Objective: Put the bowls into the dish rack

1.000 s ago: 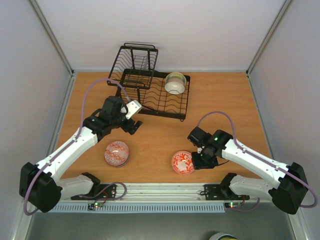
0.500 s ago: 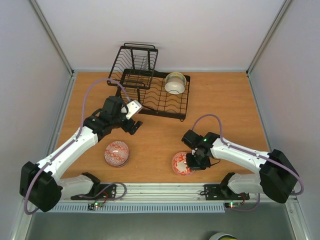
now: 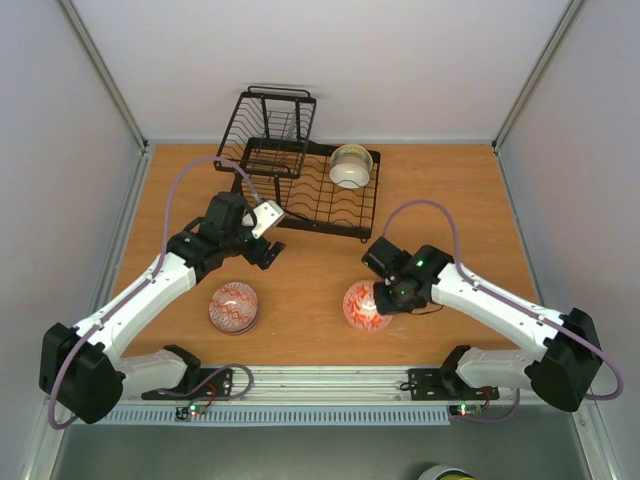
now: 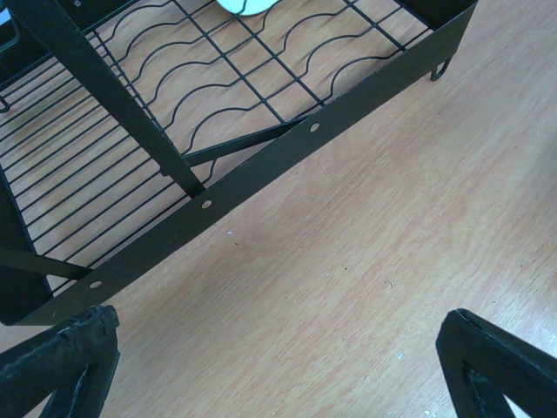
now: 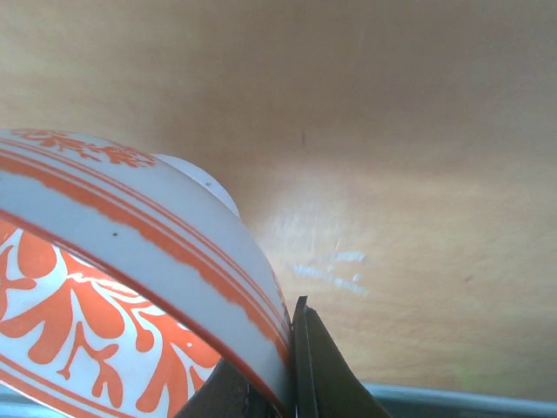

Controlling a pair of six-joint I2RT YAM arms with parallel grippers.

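My right gripper (image 3: pixel 381 297) is shut on the rim of the red-and-white patterned bowl (image 3: pixel 363 305), which it holds tilted above the table; the right wrist view shows the bowl (image 5: pixel 130 279) pinched at its rim. The pink-red patterned bowl (image 3: pixel 234 306) sits on the table at the near left. The cream bowl with teal rim (image 3: pixel 351 165) stands in the black wire dish rack (image 3: pixel 300 185) at the back. My left gripper (image 3: pixel 272 250) is open and empty, hovering just in front of the rack's front rail (image 4: pixel 261 174). The mint green bowl is in the rack, in front of the cream bowl.
The rack's raised upper basket (image 3: pixel 272 135) stands at the back left. White walls close in the table on three sides. A metal rail (image 3: pixel 320 385) runs along the near edge between the arm bases.
My right gripper closed on the red-and-white bowl's rim and lifted it, moving it slightly away from the near edge and tilting it. The left arm has not moved.
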